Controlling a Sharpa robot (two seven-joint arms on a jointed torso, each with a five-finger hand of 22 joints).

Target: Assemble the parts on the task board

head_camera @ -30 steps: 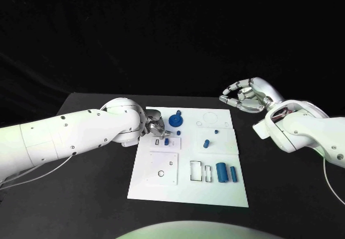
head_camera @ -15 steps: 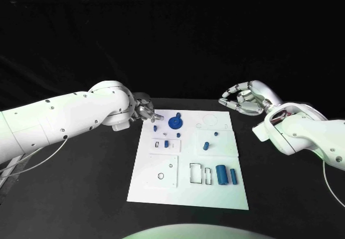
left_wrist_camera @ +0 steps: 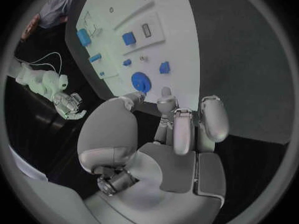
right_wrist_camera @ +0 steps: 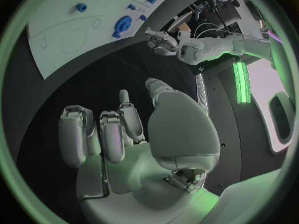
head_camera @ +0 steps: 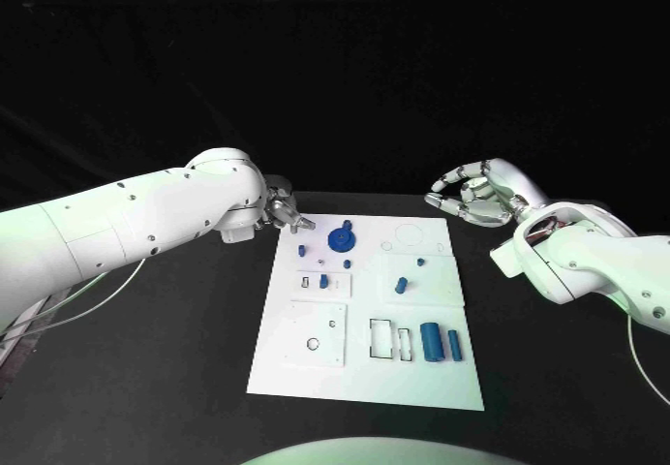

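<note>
White board (head_camera: 366, 368) lies mid-table, long side running away from the robot. On it sit the blue parts: a round disc (head_camera: 341, 236) with a knob near the far left corner, small pegs (head_camera: 324, 280) beside it and below it, an oblong piece (head_camera: 401, 283) towards the middle, and two cylinders (head_camera: 432, 339) side by side near the right edge, next to two outlined slots (head_camera: 381, 333).

Left hand (head_camera: 284, 215) hovers at the board's far left corner, just beside the disc; the left wrist view shows its fingers (left_wrist_camera: 184, 132) loosely bent and nothing between them. Right hand (head_camera: 474, 194) hangs off the board's far right corner, well apart from the parts, fingers curled a little but apart, holding nothing.

Judging by look, the parts are hard, smooth plastic, light and stiff, likely to skid on the glossy board or roll if nudged. The disc is best pinched by its raised knob; the cylinders across their middle, from the sides; the pegs by the tips, gently, since they are small enough to tip over.
</note>
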